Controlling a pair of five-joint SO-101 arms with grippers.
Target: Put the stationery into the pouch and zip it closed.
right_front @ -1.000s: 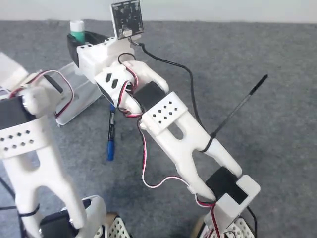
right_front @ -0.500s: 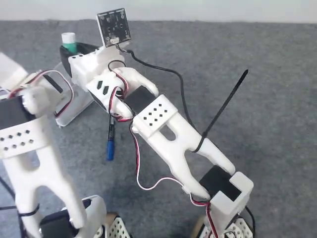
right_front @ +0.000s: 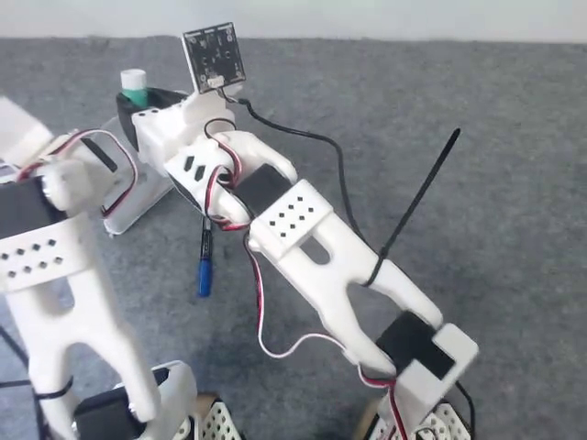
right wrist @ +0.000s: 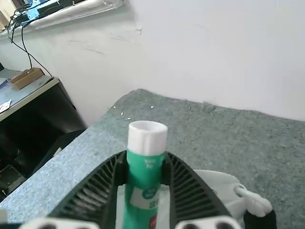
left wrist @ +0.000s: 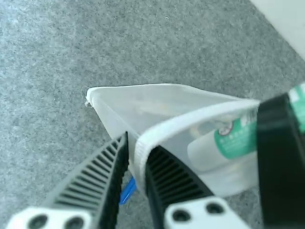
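Right arm [right_front: 312, 238] extends toward upper left; right gripper [right wrist: 145, 160] clamps glue stick [right wrist: 147, 136] (cap up); left gripper [left wrist: 135, 143] pinches pouch [left wrist: 143, 102] rim.

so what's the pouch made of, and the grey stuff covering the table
The pouch looks like thin, soft plastic with a frosted, see-through finish: the glue stick shows through its wall. The table cover is probably felt or short carpet, matte grey with a fuzzy, fibrous surface.
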